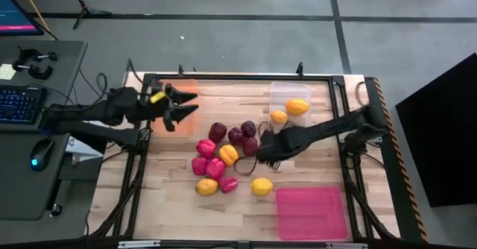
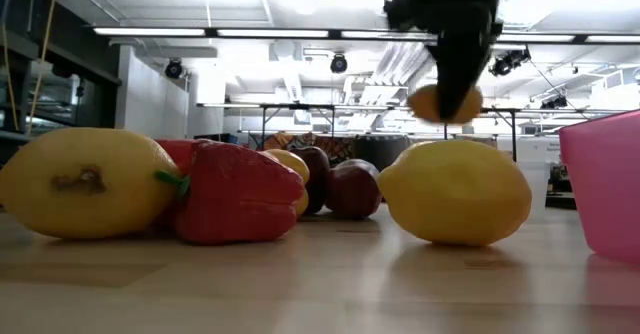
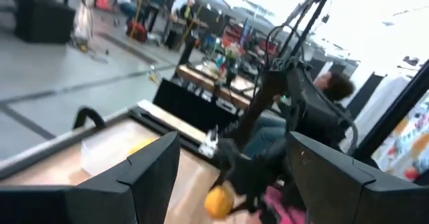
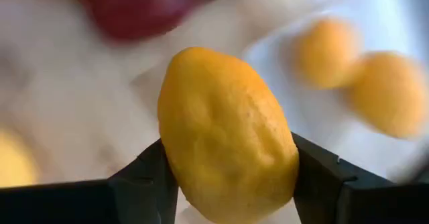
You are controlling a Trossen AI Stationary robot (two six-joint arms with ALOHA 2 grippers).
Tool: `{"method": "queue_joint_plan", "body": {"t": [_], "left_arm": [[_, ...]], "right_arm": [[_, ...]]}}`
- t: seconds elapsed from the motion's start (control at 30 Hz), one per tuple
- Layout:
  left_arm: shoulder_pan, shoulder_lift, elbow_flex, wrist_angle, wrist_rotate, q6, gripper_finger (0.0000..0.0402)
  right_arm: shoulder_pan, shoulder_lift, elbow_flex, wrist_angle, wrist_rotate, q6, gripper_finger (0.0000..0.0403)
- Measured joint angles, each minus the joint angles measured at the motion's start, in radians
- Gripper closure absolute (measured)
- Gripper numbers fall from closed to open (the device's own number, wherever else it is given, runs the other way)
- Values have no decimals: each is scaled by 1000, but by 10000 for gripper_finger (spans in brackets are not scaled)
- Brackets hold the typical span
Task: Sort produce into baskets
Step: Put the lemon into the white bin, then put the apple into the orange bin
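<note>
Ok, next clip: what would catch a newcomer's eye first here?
Probably the right pincer, closed on a yellow lemon and lifted off the table beside the clear basket, which already holds two orange fruits. Next comes the pile of maroon, red and yellow produce mid-table. The left pincer hovers over the orange basket at the far left.

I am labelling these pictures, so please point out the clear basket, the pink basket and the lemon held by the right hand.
clear basket [image 1: 287, 92]: high view, bare floor near its far rim.
pink basket [image 1: 311, 212]: high view, middle of its floor.
lemon [image 4: 228, 140]: right wrist view, middle of its peel.
</note>
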Motion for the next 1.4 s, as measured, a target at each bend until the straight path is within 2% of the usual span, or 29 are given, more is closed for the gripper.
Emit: {"method": "queue_joint_plan", "body": {"t": [0.1,0.17,0.33,0.47,0.57,0.73,0.87,0.97,1.17,1.27,1.4], "left_arm": [[17,-20,1,-2,-1,22,140],[24,-23,1,-3,0,22,140],[23,-1,1,-15,45,9,140],[22,27,1,-26,90,-5,140],[22,47,1,-23,98,-16,140],[22,75,1,-25,103,-40,140],[22,90,1,-24,115,-39,140],[22,92,1,-22,115,-40,140],[22,93,1,-30,115,-49,140],[30,116,41,-141,96,-87,140],[62,226,188,-469,90,-51,140]], "right_arm": [[-40,-95,-34,-46,121,118,197],[-87,-144,-91,-60,141,175,179],[-248,-247,-298,6,64,246,158],[-346,-309,-365,52,8,385,155],[-365,-336,-380,77,11,426,154],[-372,-353,-391,149,65,378,153],[-395,-353,-391,186,58,379,147],[-420,-353,-391,212,25,339,116],[-455,-353,-389,248,-15,280,16],[-464,-353,-365,249,-35,242,17],[-464,-355,-313,238,-32,247,41]]}}
